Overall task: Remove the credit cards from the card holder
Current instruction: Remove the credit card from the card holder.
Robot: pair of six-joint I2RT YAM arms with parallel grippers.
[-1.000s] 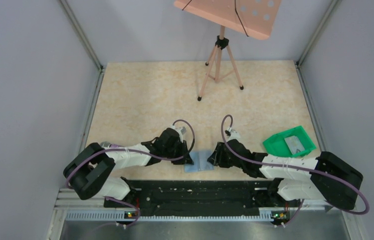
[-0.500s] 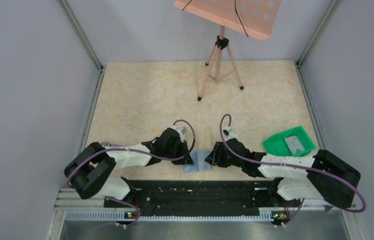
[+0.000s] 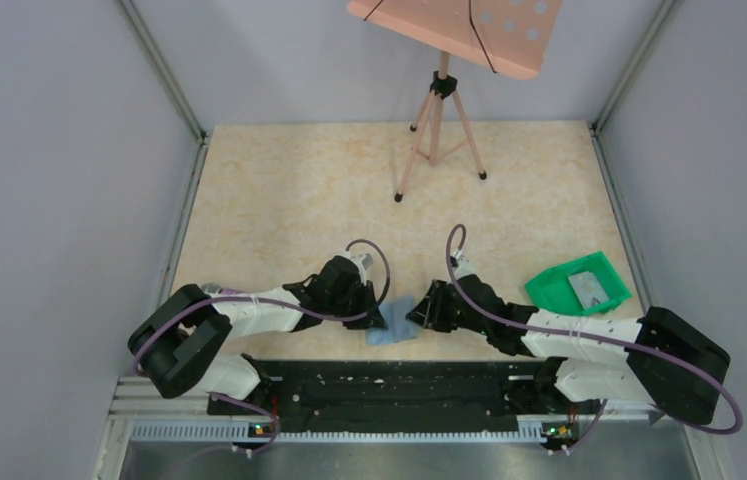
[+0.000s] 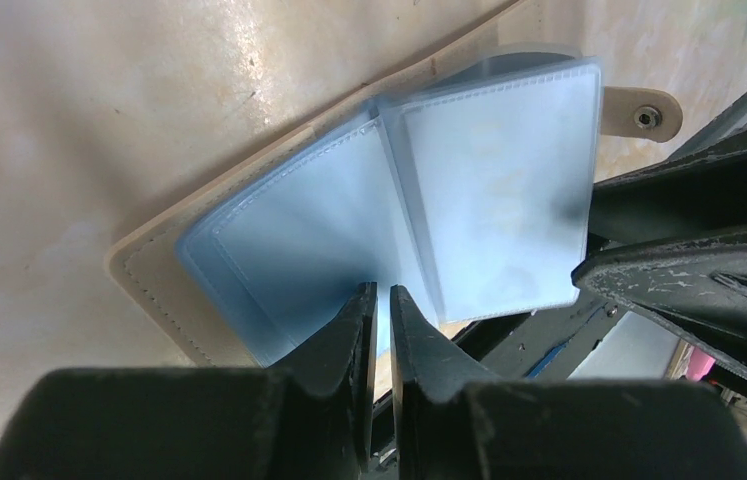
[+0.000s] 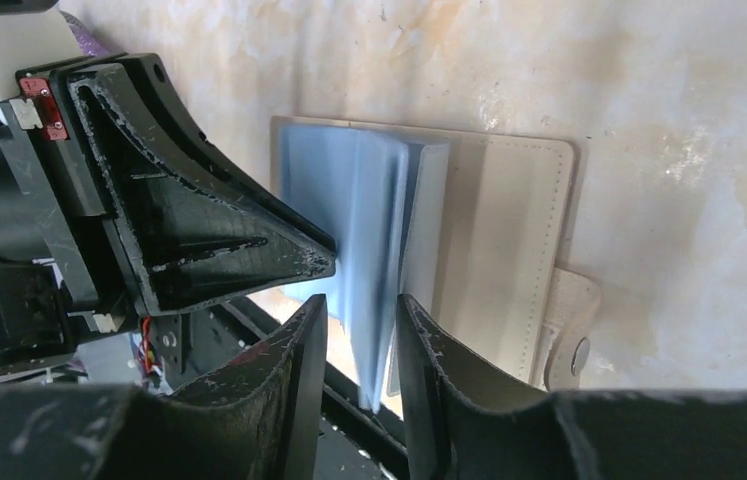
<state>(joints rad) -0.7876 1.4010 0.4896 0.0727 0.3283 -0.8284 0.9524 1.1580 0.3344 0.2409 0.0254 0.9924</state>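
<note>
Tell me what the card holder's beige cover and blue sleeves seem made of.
The beige cover looks like leather or imitation, matte, stitched along its edge. The blue sleeves look like soft translucent plastic, slightly glossy, with pressed seams.

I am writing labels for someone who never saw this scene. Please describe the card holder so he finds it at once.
On the beige table, look at the near edge, where the left gripper and the right gripper converge. The card holder lies open there. It alone is flat with light-blue leaves in a beige cover; the green tray at the right is a walled bin.
</note>
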